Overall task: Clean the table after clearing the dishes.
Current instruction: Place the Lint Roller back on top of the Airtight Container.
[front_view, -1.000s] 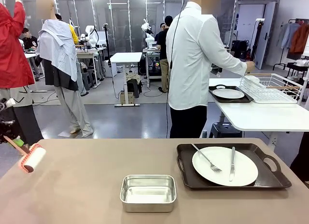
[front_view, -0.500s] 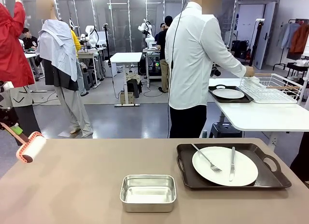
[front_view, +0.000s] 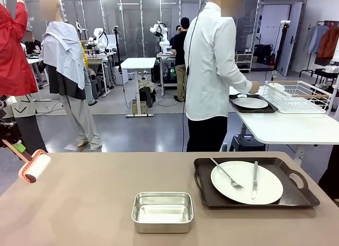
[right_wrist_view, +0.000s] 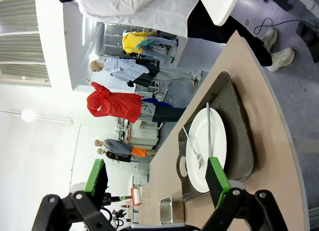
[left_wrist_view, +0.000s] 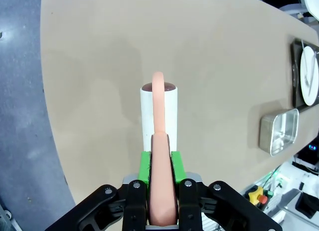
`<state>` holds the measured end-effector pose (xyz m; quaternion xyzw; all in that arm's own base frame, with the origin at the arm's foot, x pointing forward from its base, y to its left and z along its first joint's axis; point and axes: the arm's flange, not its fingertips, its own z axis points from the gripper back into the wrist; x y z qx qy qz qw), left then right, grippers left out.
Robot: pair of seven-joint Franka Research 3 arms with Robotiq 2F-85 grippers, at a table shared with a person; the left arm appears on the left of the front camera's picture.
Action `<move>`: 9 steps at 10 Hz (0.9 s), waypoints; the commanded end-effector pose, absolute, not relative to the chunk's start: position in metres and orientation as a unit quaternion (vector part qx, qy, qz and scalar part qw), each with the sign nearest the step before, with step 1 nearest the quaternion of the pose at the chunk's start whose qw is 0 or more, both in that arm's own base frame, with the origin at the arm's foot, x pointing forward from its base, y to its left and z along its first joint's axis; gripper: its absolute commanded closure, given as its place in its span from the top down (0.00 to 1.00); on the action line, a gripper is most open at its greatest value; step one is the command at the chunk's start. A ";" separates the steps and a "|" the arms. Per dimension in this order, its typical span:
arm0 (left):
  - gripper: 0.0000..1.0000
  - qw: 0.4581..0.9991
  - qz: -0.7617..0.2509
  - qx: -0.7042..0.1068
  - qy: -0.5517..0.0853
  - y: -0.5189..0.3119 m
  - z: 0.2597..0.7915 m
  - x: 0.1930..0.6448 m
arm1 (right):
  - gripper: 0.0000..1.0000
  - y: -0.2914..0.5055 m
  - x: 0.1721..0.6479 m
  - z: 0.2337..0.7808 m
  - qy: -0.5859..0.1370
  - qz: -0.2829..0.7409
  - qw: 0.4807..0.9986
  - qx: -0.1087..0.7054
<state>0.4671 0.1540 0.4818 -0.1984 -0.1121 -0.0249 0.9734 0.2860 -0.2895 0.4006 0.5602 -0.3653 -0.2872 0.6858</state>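
Plainly clear of tin (front_view: 162, 195) and uncleared tray (front_view: 254, 162), with left gripper (left_wrist_view: 160, 166) clenching lint roller (left_wrist_view: 158, 111), right gripper (right_wrist_view: 155, 175) released.

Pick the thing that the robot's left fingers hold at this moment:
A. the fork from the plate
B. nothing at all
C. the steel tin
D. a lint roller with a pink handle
D: in the left wrist view the left fingers are shut on the pink handle of the lint roller, while the steel tin and the fork lie far from them.
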 end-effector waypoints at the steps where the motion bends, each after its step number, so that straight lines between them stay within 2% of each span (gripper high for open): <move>1: 0.21 0.973 -0.030 -0.194 -0.119 0.157 0.486 0.467 | 1.00 -0.289 0.285 0.404 -0.370 -0.289 0.679 0.564; 4: 0.21 0.973 -0.025 -0.198 -0.114 0.154 0.484 0.468 | 1.00 -0.289 0.285 0.404 -0.370 -0.289 0.679 0.564; 6: 0.21 0.952 -0.223 -0.151 -0.147 0.086 0.547 0.482 | 1.00 -0.289 0.285 0.404 -0.370 -0.289 0.679 0.564; 9: 0.21 0.867 -0.467 -0.099 -0.145 -0.044 0.609 0.448 | 1.00 -0.289 0.285 0.404 -0.370 -0.289 0.679 0.564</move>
